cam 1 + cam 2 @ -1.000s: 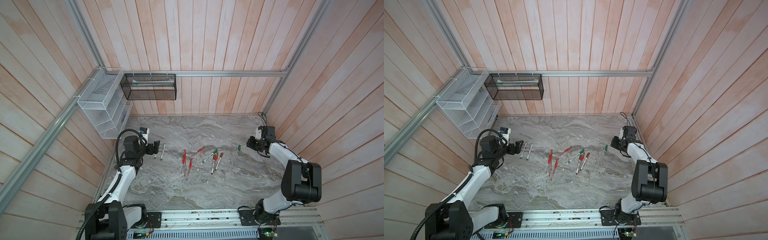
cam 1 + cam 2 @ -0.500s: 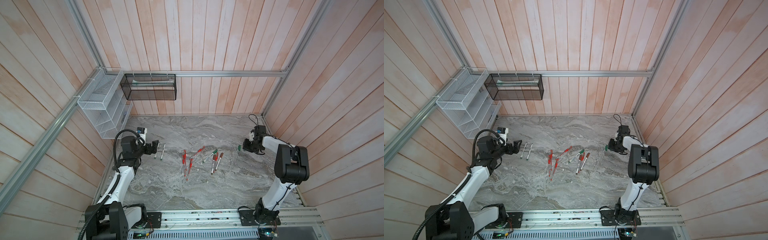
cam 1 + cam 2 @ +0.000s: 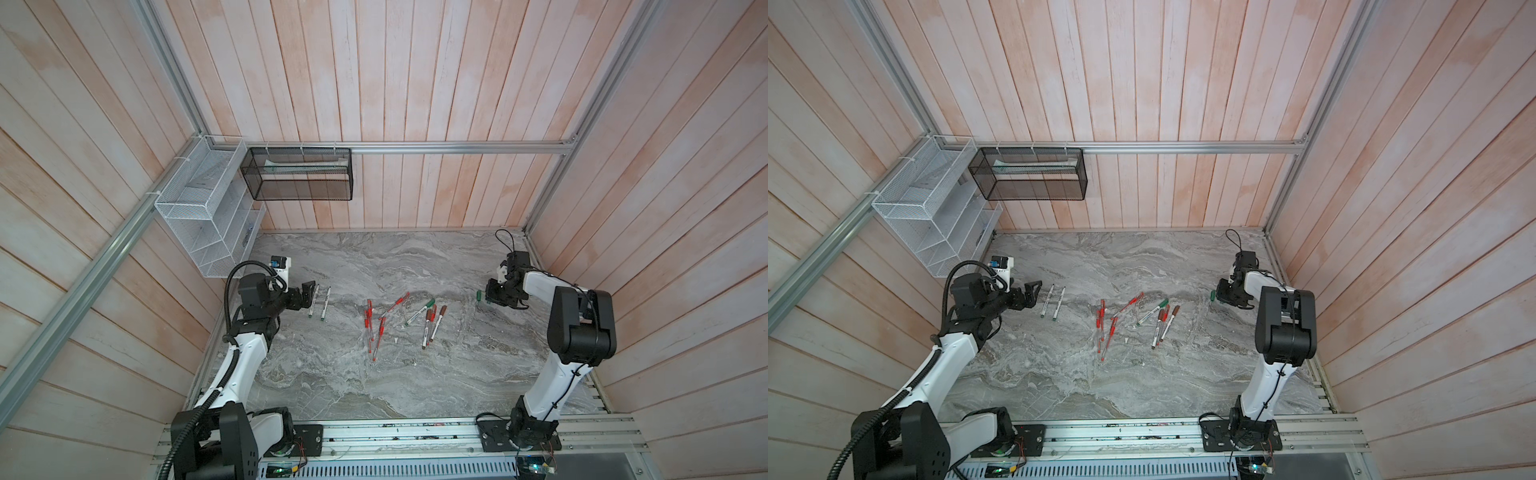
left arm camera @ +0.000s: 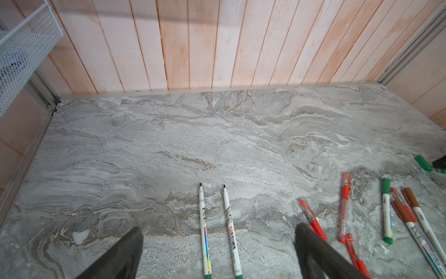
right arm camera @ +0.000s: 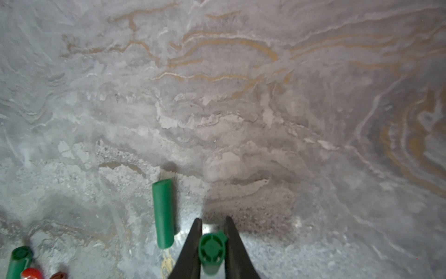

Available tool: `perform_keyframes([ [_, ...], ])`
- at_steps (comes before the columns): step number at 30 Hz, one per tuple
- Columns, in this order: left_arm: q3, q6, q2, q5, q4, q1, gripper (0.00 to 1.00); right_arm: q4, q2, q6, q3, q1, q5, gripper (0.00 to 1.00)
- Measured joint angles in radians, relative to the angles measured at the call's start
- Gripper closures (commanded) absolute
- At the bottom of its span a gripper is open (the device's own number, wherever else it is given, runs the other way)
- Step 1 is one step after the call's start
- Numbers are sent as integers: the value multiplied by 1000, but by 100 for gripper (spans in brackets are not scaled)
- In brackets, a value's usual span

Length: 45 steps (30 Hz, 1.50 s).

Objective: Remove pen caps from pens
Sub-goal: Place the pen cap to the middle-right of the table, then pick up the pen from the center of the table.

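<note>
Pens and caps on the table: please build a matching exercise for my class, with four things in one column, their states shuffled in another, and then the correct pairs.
Things
1. left gripper
2. end-on green cap
3. side-on green cap
4. two white markers

States
A. lying loose on the table
B. side by side, tips bare
C. open and empty
D. between the fingers of the right gripper

Pairs: 1-C, 2-D, 3-A, 4-B

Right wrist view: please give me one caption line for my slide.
Right gripper holding a stubby green plastic cap end-on, beside a second green cap lying on the grey marbled tabletop.
</note>
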Motion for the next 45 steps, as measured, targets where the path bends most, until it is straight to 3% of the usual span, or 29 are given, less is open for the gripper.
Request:
perform_keyframes([
  [9,5,4,22,53,-12,0,0,-5,-47,-6,5,0,1,67],
  [14,42,13,61,61,-40,-28,0,11,-194,-3,-29,0,1,65],
  [21,136,63,125,58,-103,-177,0,102,-529,16,-217,0,-16,55],
  [34,314,160,332,-16,-275,-457,1,302,-1161,-3,-587,0,46,17],
  [41,436,184,450,-70,-334,-580,2,346,-1331,-64,-696,21,96,16],
  [45,525,193,541,-133,-373,-662,7,348,-1377,-129,-729,90,161,13],
])
